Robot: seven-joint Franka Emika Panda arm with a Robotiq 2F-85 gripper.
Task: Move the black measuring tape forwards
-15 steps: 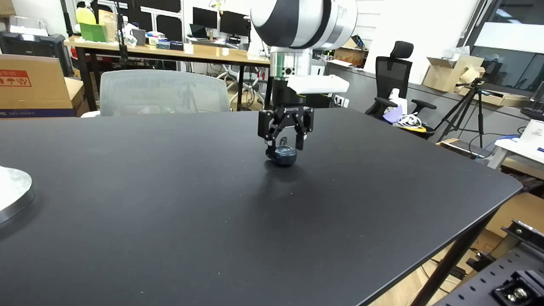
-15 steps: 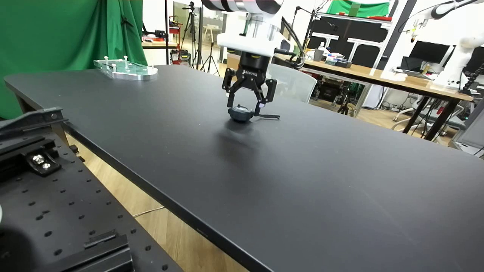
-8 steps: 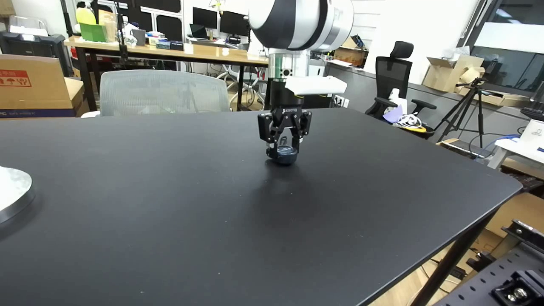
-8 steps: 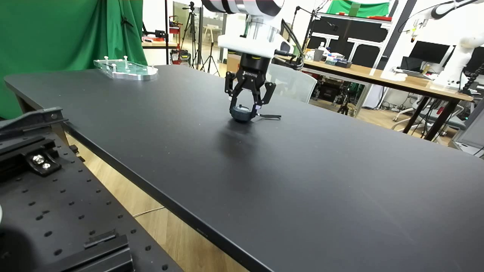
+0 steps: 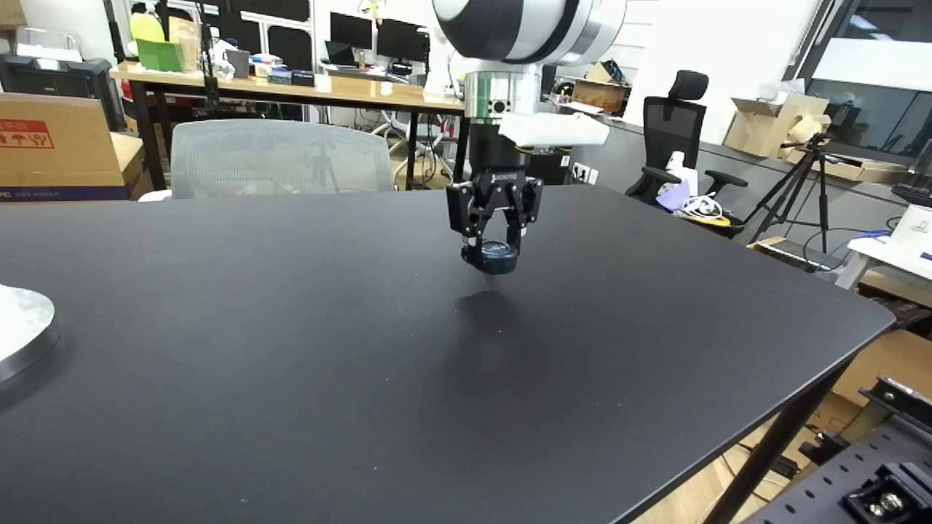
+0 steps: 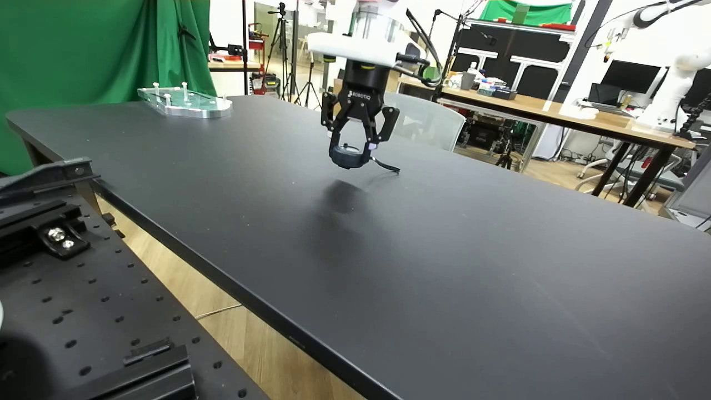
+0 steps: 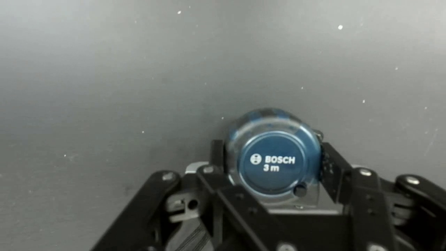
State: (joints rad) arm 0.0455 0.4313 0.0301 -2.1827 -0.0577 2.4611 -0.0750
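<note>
Dark and speckled, the bench (image 5: 291, 378) is filling much of both exterior views, with a green curtain (image 6: 83, 55) hanging beyond it and a mesh chair (image 5: 280, 156) standing past its edge. Over it the fingers (image 7: 336, 170) are pinching the black measuring tape (image 7: 273, 160) by its rounded sides, and the tape is hanging just above the bench, its shadow (image 6: 344, 194) lying apart below. The lift is looking done, then, while the carry forwards and the setting down are probably waiting. Most care is going to be needed with the hold: the fingers seem to be bearing flat on curved, smooth-looking sides, so a jerky carry could be letting the tape turn or slip out. A thin strap (image 6: 386, 165) is dangling from one side; whether its tip is touching the bench cannot be told, but a low path could be dragging it and twisting the tape, which could also be landing on it at the end and tilting. Releasing too high would be risking a drop; pressing too low would be jamming the fingers against the bench. The white round plate (image 5: 25, 324) is resting well apart, so a knock there is seeming unlikely.
</note>
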